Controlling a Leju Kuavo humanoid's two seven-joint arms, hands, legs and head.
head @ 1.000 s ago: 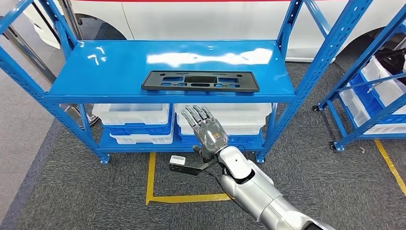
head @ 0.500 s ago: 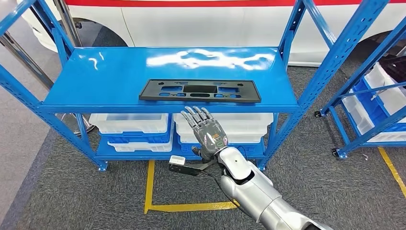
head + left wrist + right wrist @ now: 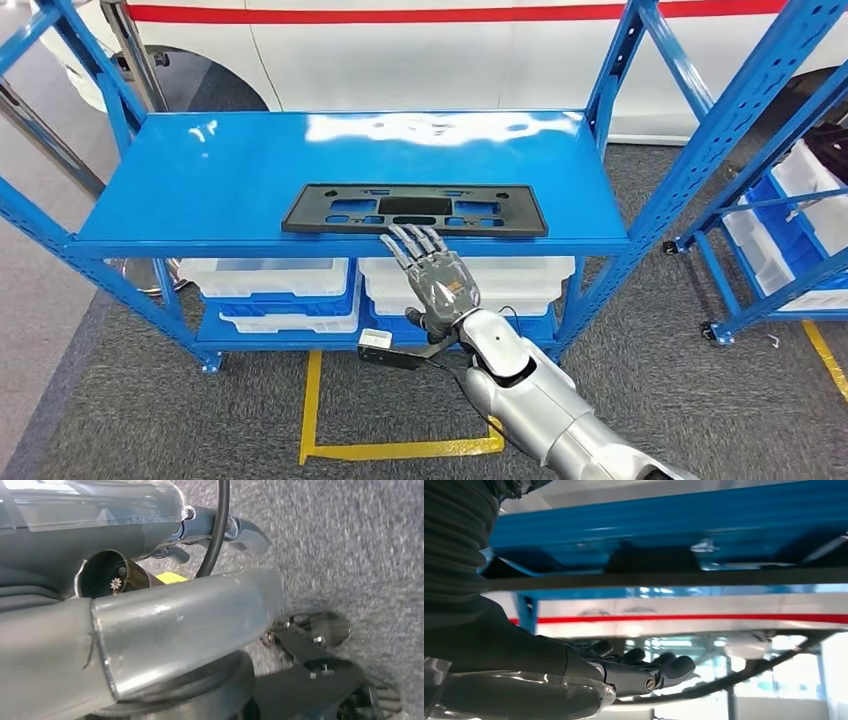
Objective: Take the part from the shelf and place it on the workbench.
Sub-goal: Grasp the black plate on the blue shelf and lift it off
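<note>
A flat black plastic part (image 3: 415, 208) with several cut-outs lies along the front of the blue shelf's top board (image 3: 200, 180). My right hand (image 3: 437, 278) reaches forward with its fingers straight and apart, holding nothing. Its fingertips (image 3: 410, 236) overlap the part's front edge near the middle. The right wrist view shows the same hand (image 3: 639, 672) flat and empty above the level of the blue shelf's top board. In the left wrist view my left hand (image 3: 150, 525) hangs over the grey carpet, and how its fingers lie is unclear.
White bins (image 3: 270, 275) fill the shelf's lower level behind my hand. A white vehicle (image 3: 420, 50) stands behind the shelf. A second blue rack (image 3: 770, 230) with white bins is at the right. Yellow tape (image 3: 310, 400) marks the grey carpet.
The camera has moved closer to the shelf. My right hand has hardly moved, but in the head view its fingertips now reach the part's front edge.
</note>
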